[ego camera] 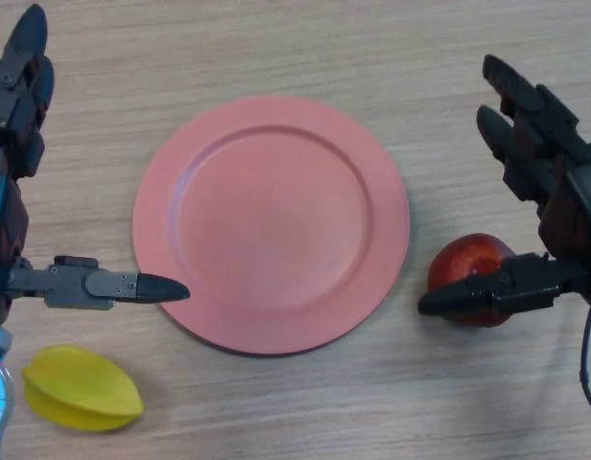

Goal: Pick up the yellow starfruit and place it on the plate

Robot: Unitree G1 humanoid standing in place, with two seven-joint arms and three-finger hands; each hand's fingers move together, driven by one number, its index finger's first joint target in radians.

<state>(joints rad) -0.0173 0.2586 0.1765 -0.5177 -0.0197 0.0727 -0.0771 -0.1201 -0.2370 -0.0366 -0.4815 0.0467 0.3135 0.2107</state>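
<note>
The yellow starfruit [81,388] lies on the wooden table at the lower left, near the front edge. A round pink plate [271,222] sits in the middle with nothing on it. My left hand [17,105] hangs at the left edge, open, its thumb [123,286] reaching toward the plate's left rim, just above the starfruit and not touching it. My right hand [534,144] is open at the right, with its thumb [487,295] stretched across the front of a red apple.
A red apple [470,264] rests on the table just right of the plate, under my right hand. Bare wooden tabletop [305,48] runs behind the plate and along the front.
</note>
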